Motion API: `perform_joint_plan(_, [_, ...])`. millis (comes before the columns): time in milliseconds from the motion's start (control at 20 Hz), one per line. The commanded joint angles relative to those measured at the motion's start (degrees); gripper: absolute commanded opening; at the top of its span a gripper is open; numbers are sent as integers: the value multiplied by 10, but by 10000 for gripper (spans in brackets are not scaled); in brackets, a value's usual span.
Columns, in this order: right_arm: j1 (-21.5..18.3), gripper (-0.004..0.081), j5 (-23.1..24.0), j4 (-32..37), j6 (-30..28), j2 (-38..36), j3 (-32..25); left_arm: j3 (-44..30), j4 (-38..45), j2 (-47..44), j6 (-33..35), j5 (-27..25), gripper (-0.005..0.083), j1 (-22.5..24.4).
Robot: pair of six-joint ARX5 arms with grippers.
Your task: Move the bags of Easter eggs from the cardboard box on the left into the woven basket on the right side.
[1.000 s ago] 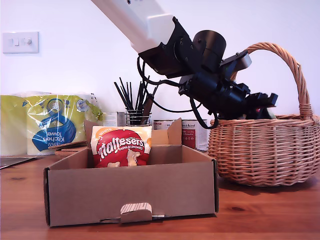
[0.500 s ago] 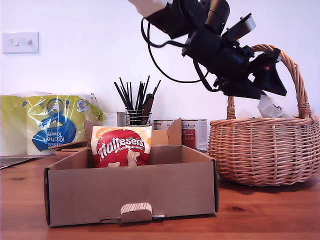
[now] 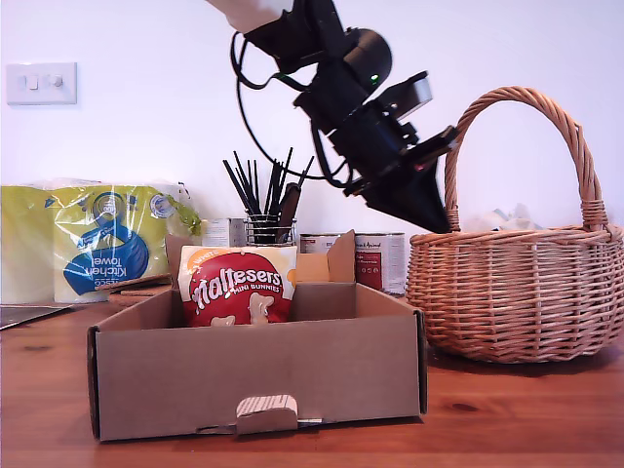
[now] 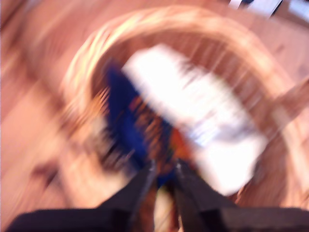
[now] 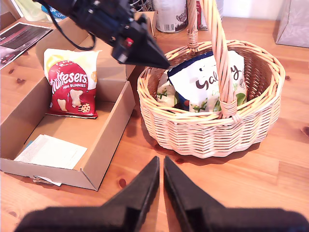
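Maltesers bag leans in the cardboard box, well below my first hand, closed and empty.

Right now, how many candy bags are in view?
4: the Maltesers bag stands in the cardboard box; the Galaxy bag, a blue bag and a cream bag lie in the basket. More may be hidden.

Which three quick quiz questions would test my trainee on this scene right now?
1. True or false: the Maltesers bag lies in the woven basket.
2. Which bag shows white in the basket: A Galaxy bag, B Maltesers bag, C kitchen towel pack?
3. Fill in: my first gripper hangs above the gap between the cardboard box and the ____.

Key: 1 false; 2 A; 3 basket.
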Motion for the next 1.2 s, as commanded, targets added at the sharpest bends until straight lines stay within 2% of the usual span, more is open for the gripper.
perform_joint_plan(0, [3, -12, 2, 6, -1, 6, 9, -2, -13, -36, 8, 0, -24, -11])
perform_joint_plan(200, [3, -13, 17, 7, -2, 22, 9, -2, -52, -72, 23, -7, -24, -12])
perform_joint_plan(400, [3, -12, 17, 20, -2, 40, 9, -2, -81, -88, 33, -30, -24, -2])
perform_joint_plan(700, [3, -13, 18, 37, -1, 58, 9, -2, -132, -104, 52, -34, -24, 5])
perform_joint_plan(1150, [3, -13, 31, 41, -1, 62, 9, -5, -104, -120, 19, -50, -24, 7])
